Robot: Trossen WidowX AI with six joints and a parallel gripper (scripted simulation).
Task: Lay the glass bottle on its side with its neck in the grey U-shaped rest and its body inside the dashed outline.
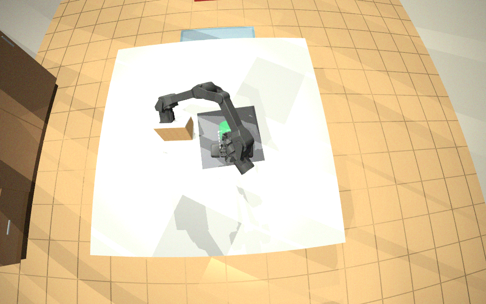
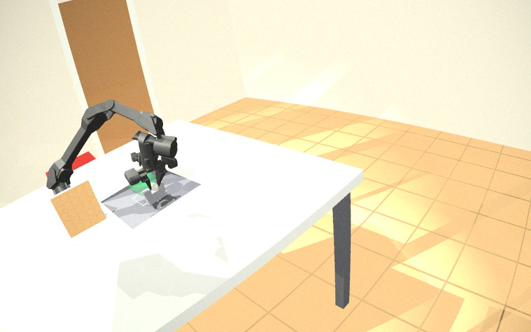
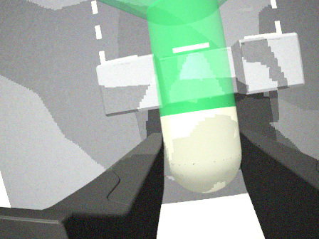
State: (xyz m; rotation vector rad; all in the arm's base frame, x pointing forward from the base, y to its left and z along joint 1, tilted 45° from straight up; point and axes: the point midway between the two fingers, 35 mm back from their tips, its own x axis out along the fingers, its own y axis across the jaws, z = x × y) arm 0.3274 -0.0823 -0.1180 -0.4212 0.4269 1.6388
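At the left edge of the top view a brown cabinet (image 1: 21, 68) is seen, and right of it, on the white table (image 1: 143, 200) (image 2: 254, 176) (image 3: 210, 220), a wooden block (image 1: 175, 134) (image 2: 78, 209) is placed just beside the dark arm's foot. From there the arm (image 1: 229, 111) (image 2: 78, 145) is arched rightward over the grey mat (image 1: 208, 163) (image 2: 127, 215) (image 3: 46, 71), near the middle of the frame, where the green bottle (image 1: 224, 126) (image 2: 137, 186) (image 3: 189, 35) is partly hidden by it. In the exterior view the bottle is seen left of centre, over the mat, with its cream cap (image 2: 154, 187) (image 3: 203, 149) pointed toward the lower right. In the wrist view, the dashed outline (image 1: 219, 138) (image 2: 135, 200) (image 3: 98, 32) is crossed first, at upper left, then the left block of the rest (image 2: 149, 198) (image 3: 124, 85). The neck is seen between the two blocks of the rest, at upper centre; whether the rest is touched cannot be told. The wider body is cut off by the top edge, so its fit inside the outline cannot be judged there. Below, the cap is clamped between the fingers of the hand (image 2: 154, 185) (image 3: 203, 153).
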